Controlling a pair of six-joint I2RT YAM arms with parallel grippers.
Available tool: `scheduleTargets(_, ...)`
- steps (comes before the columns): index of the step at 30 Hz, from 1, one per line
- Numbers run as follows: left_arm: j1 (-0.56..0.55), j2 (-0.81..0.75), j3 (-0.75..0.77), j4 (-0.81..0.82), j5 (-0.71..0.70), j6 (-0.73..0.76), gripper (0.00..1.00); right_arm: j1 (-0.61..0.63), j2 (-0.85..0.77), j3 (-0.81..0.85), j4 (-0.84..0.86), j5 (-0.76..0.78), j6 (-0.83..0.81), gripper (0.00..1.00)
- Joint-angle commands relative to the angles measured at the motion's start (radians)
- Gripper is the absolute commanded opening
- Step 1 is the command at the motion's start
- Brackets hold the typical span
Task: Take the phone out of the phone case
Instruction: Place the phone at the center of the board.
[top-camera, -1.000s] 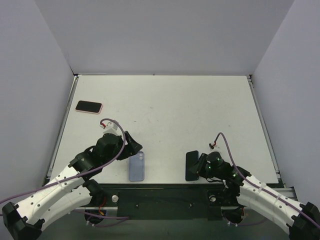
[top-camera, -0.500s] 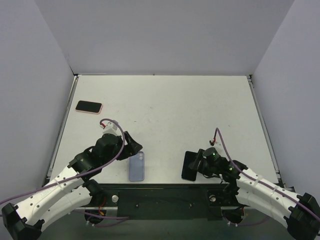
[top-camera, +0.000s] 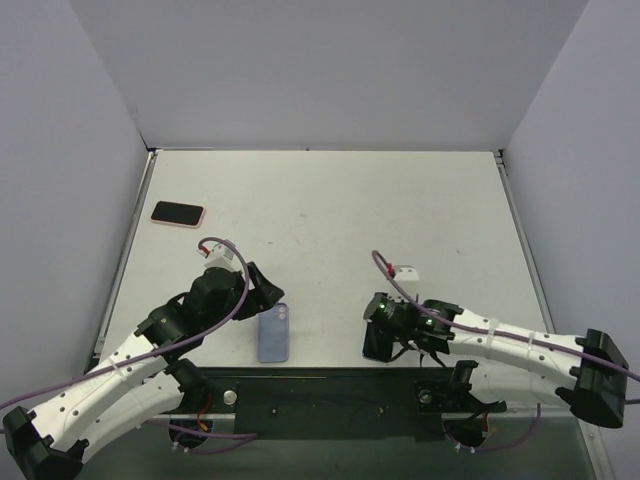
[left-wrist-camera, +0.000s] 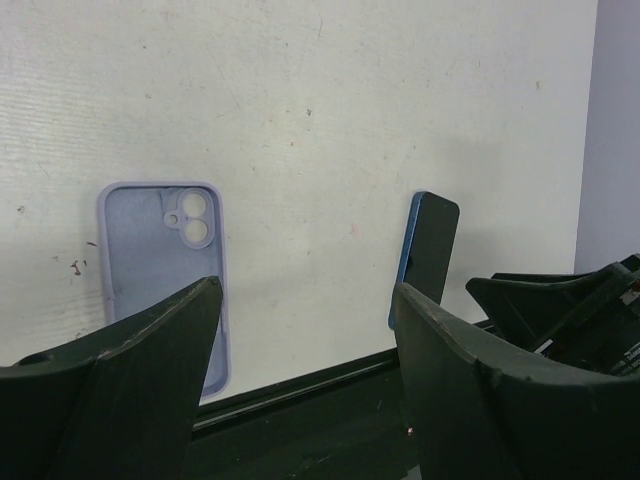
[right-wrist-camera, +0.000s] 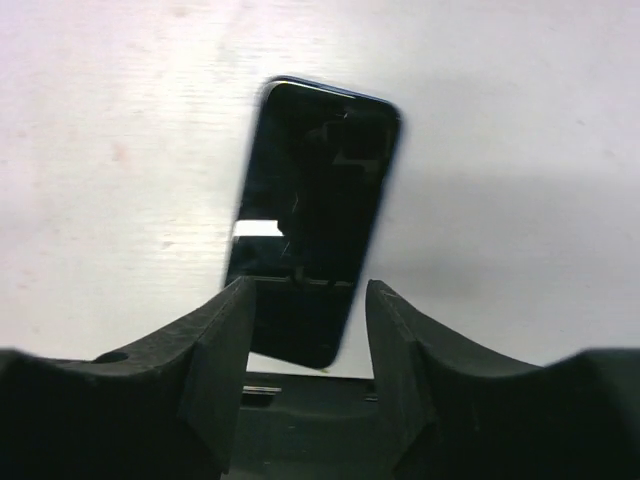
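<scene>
The empty lavender phone case (top-camera: 273, 333) lies flat, inside up, near the table's front edge; it also shows in the left wrist view (left-wrist-camera: 165, 270). The dark phone (top-camera: 375, 345) lies bare and screen up to its right, at the front edge. It shows in the right wrist view (right-wrist-camera: 315, 210) and the left wrist view (left-wrist-camera: 430, 250). My left gripper (top-camera: 262, 290) is open and empty, just behind and left of the case (left-wrist-camera: 305, 295). My right gripper (top-camera: 384, 318) is closing, its jaws standing over the phone's near end.
A second phone in a pink case (top-camera: 178, 213) lies at the far left of the table. A black rail (top-camera: 330, 385) runs along the front edge, right below the case and the phone. Grey walls enclose the table on three sides.
My right arm has swung out to the right and its wrist has moved left and over the phone. The phone has shifted slightly left and turned. The left arm and the case have not moved.
</scene>
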Motion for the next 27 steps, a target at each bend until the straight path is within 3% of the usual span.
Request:
scheduleTargets(1, 0.009, -0.004, 0.031, 0.038, -0.028, 0.02, 0.79, 0.116, 0.202, 0.12, 0.032, 0.086, -0.096, 0.33)
scheduleTargets(7, 0.015, -0.015, 0.041, 0.008, -0.039, 0.023, 0.79, 0.197, 0.411, 0.201, 0.124, 0.046, -0.138, 0.0)
scheduleTargets(16, 0.024, -0.029, 0.049, -0.006, -0.045, 0.027, 0.79, 0.159, 0.441, 0.103, 0.221, -0.023, -0.104, 0.0)
scheduleTargets(27, 0.032, -0.012, 0.057, 0.003, -0.033, 0.038, 0.8, 0.158, 0.431, 0.068, 0.197, -0.038, -0.107, 0.0)
